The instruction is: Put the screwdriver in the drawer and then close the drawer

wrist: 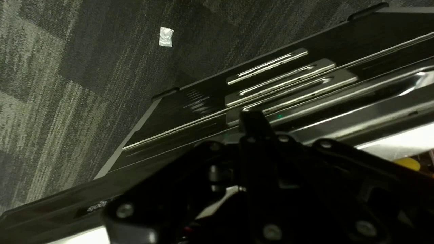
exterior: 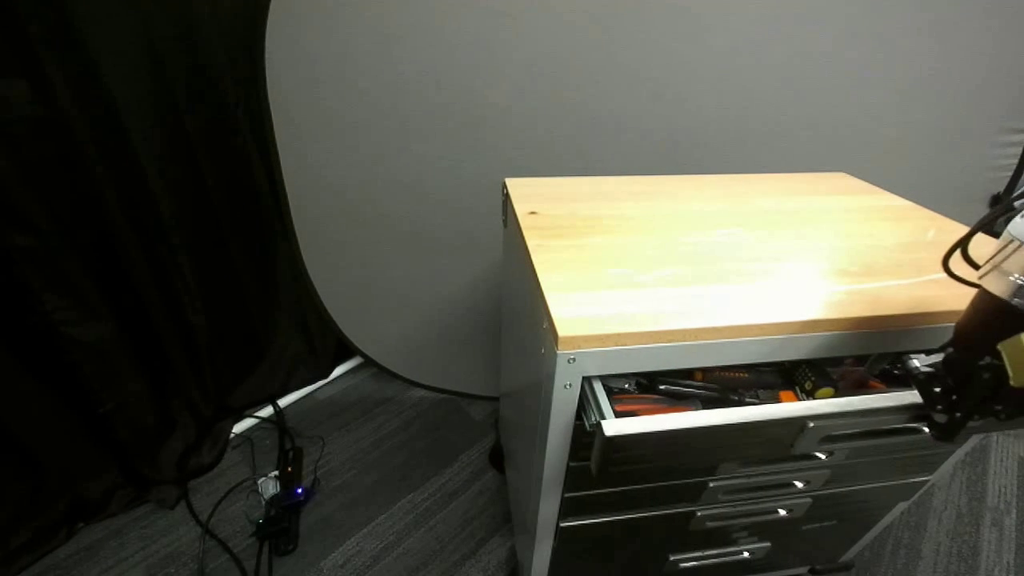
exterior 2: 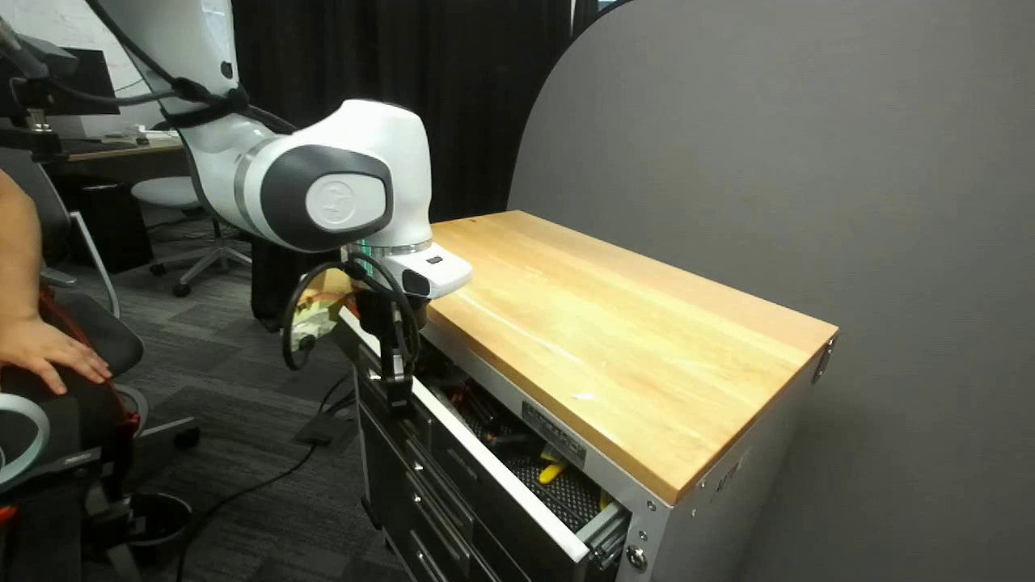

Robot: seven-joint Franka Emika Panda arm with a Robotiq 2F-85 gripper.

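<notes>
"Blond wooden top [exterior: 640, 240] above it, the uppermost drawer [exterior: 688, 448] stands pulled out of a grey metal cabinet [exterior: 524, 336] in an exterior view."

"What does the drawer hold?"

"Tools [exterior: 720, 392], heaped together. Orange grips [exterior: 652, 406] lie inside it near the slide rail [exterior: 594, 404], and a black-and-yellow piece [exterior: 816, 381] sits farther along it."

"And the screwdriver?"

"Its place cannot be confirmed. Pieces in the drawer overlap and show too small to tell apart."

"Where is the robot?"

"In an exterior view, the white arm [exterior 2: 340, 202] reaches down to the drawer's front, its black gripper [exterior 2: 398, 392] hanging just outside the pale front rim [exterior 2: 497, 467]. Inside the drawer, a yellow piece [exterior 2: 552, 471] rests on a dark mesh liner [exterior 2: 566, 501]. A person [exterior 2: 16, 267], only partly in frame, is well apart from the drawer, out in front of it."

"Is that gripper spread?"

"Pressed together. The wrist view shows the fingertips [wrist: 255, 122] meeting in a single dark wedge just beside the drawer's silver bar handle [wrist: 364, 117]. Whether they touch the metal cannot be told."

"What else does the wrist view take in?"

"The lower handles [wrist: 268, 69] line up beneath the drawer, and a pale scrap [wrist: 165, 37] lies on the striped grey carpet [wrist: 101, 112], out in front of it. Over the drawer's rim, a patch of yellow [wrist: 408, 163] shows."
</notes>
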